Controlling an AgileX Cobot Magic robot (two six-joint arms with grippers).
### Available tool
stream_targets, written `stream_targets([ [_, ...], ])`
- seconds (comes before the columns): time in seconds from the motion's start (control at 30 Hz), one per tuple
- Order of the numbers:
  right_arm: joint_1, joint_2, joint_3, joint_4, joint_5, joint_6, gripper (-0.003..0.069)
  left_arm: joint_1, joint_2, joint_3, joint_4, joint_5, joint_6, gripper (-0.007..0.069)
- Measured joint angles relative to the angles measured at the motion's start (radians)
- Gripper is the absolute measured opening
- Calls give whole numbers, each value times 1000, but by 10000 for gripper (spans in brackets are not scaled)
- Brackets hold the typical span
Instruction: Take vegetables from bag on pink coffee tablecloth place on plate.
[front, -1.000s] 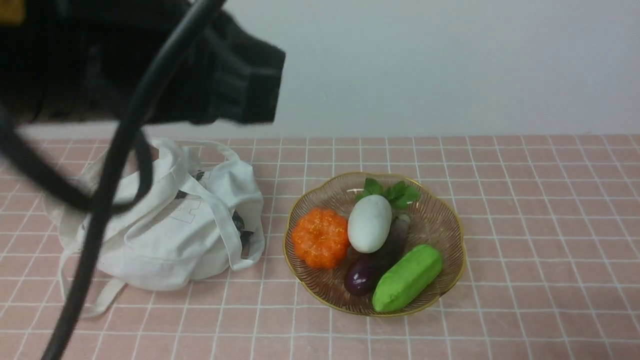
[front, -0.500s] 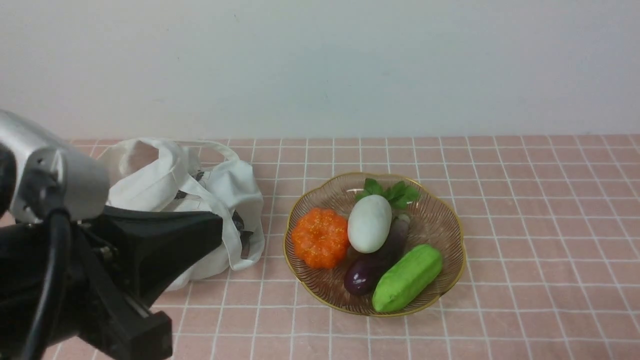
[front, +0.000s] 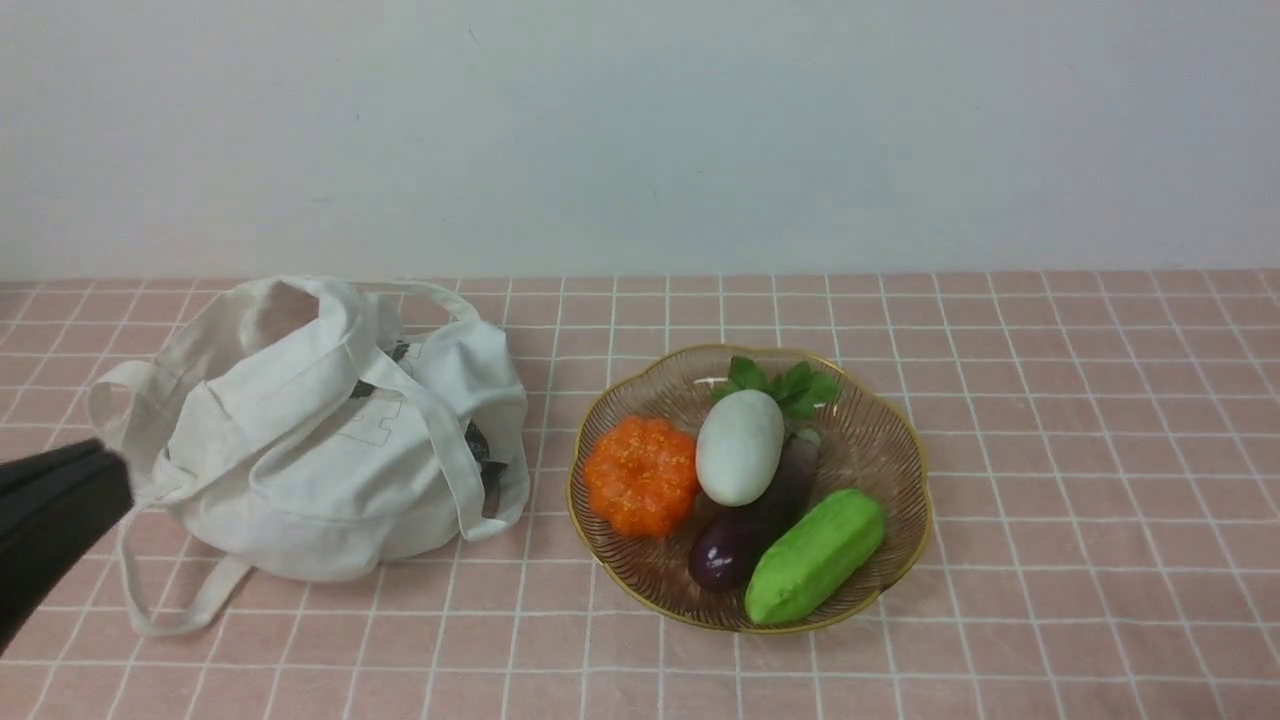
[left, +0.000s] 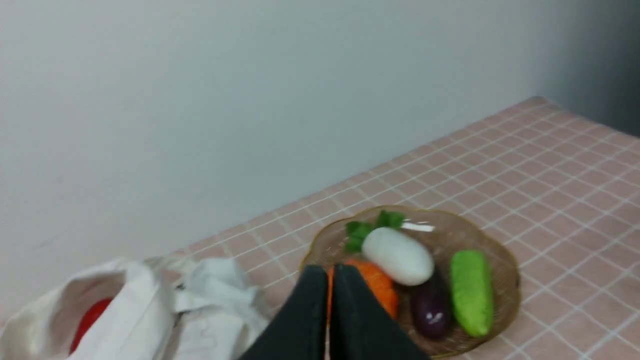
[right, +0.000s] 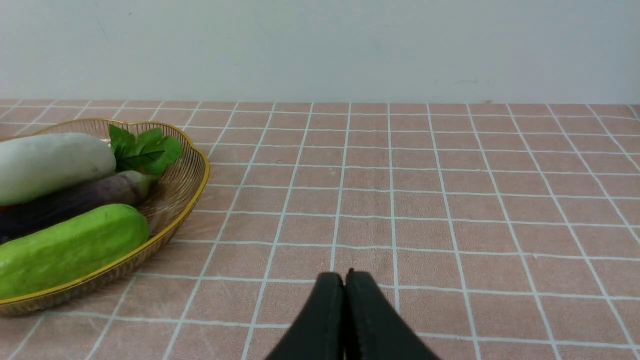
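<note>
Left gripper (left: 330, 280) was pinched fully together with nothing in it, hanging low at the left edge of the front view, just beside the bag (front: 320, 450) on its left side and not touching it as far as I could tell. Right gripper (right: 345, 282) was the same deal: jaws pressed together, empty, sitting over bare pink coffee tablecloth (right: 450, 200) to the right of the plate (front: 900, 440), apart from it.

Moving out from there, the bag was slumped on the cloth with its mouth open and straps flopped over the front. The left wrist view showed something red (left: 90, 320) inside the opening, too blurry to say what.

On the plate, the white radish (front: 740, 447) lay near the middle, leafy end pointing to the back rim, leaning on the eggplant (front: 750, 530). The orange pumpkin (front: 642, 475) sat just beside it on the left, and the green cucumber (front: 815, 555) on the front right.

So by my read it was mostly done: four veggies plated, both arms empty. If that red thing was another vegetable, one more trip into the bag was left.
</note>
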Motion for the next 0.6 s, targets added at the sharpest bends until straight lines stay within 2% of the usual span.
stream_targets([
  [0.03, 0, 0, 0, 0, 0, 0, -15, 9, -9, 9, -2, -5, 0, -5],
  [0.2, 0, 0, 0, 0, 0, 0, -15, 252, -208, 254, -13, -71, 22, -5],
  [0.33, 0, 0, 0, 0, 0, 0, -15, 357, -275, 370, -13, -89, 22, -5],
  [0.47, 0, 0, 0, 0, 0, 0, -15, 407, -283, 463, -13, -101, 22, -5],
  [0.6, 0, 0, 0, 0, 0, 0, -15, 413, -283, 521, -13, -106, 23, -5],
])
